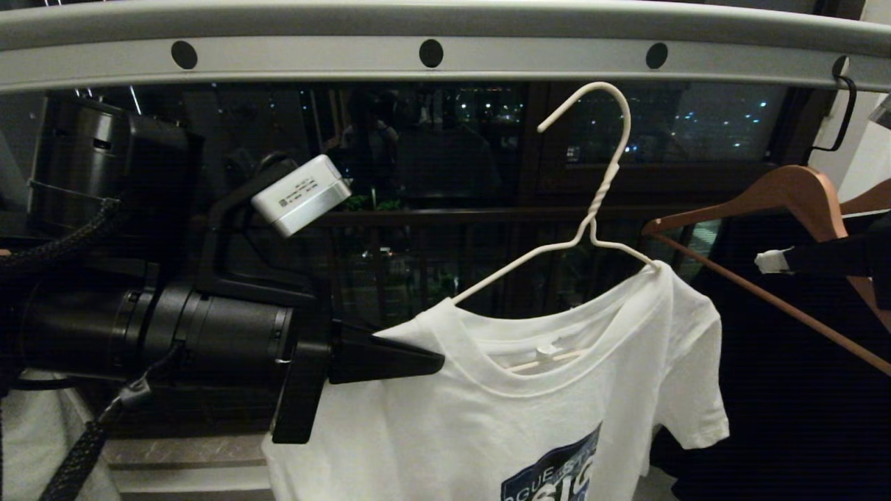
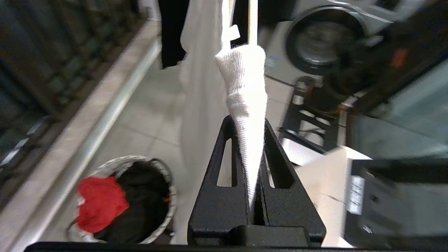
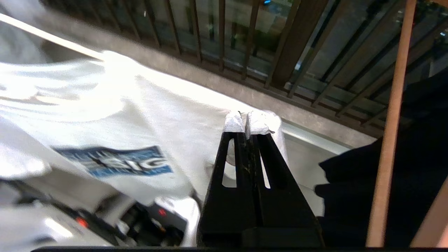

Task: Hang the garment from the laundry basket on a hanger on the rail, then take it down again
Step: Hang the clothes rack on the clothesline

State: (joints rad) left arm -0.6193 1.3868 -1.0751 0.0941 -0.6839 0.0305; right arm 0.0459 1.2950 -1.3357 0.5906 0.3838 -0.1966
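The white T-shirt garment [image 1: 529,417] hangs on the thin white wire hanger [image 1: 598,188]. The hanger is tilted, and its hook sits just below the grey rail [image 1: 487,52], not over it. From the left, my left gripper [image 1: 435,362] is shut on the shirt's shoulder; in the left wrist view its jaws pinch a fold of white cloth [image 2: 246,105] at the hanger's end [image 2: 252,21]. My right gripper [image 1: 773,261] is to the right of the shirt. It [image 3: 247,120] is shut and empty in front of the black garment. The laundry basket [image 2: 164,196] stands on the floor below.
A brown wooden hanger [image 1: 786,195] hangs from a black hook [image 1: 846,104] on the rail at the right, with a black garment [image 1: 800,390] under it. The basket holds a red cloth [image 2: 101,203] and dark clothes. A washing machine [image 2: 322,38] and the balcony railing [image 3: 245,35] are close by.
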